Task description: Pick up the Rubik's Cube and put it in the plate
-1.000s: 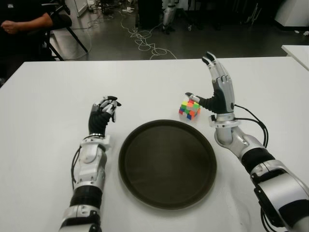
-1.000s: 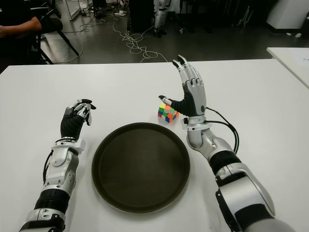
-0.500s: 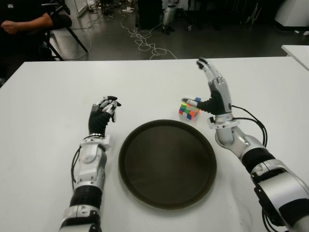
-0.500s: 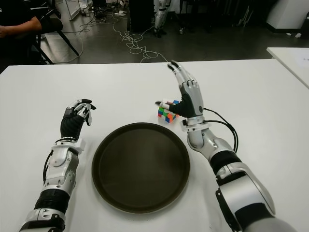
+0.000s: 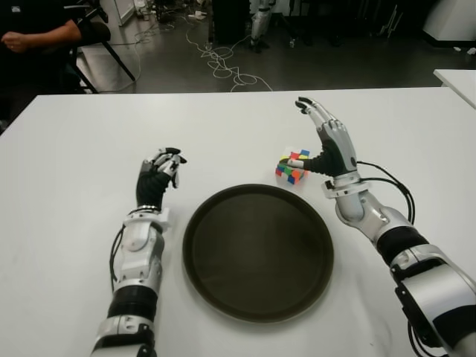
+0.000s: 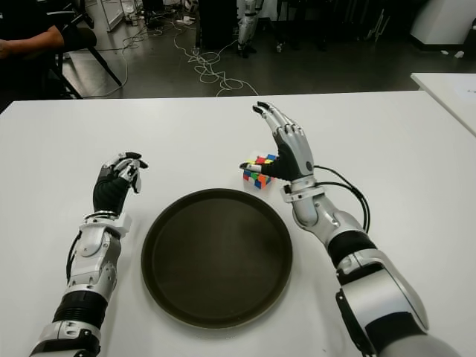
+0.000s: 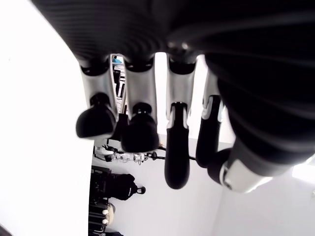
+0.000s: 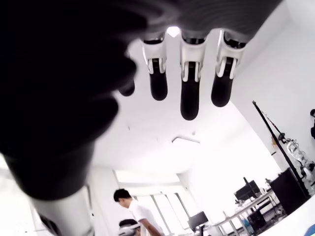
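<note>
The Rubik's Cube sits on the white table, just beyond the far right rim of the dark round plate, which holds nothing. My right hand is open and leans over the cube from the right. Its fingers stretch out above the cube and its thumb lies along the cube's top. The fingers have not closed on it. My left hand shows to the left of the plate, its fingers curled on nothing. The cube is hidden in both wrist views.
A seated person is at the far left beyond the table. Cables lie on the floor behind it. The corner of a second white table shows at the right.
My right hand has tipped forward from upright and come down over the cube, with the thumb now on top of it. The cube, plate and left hand have not moved.
</note>
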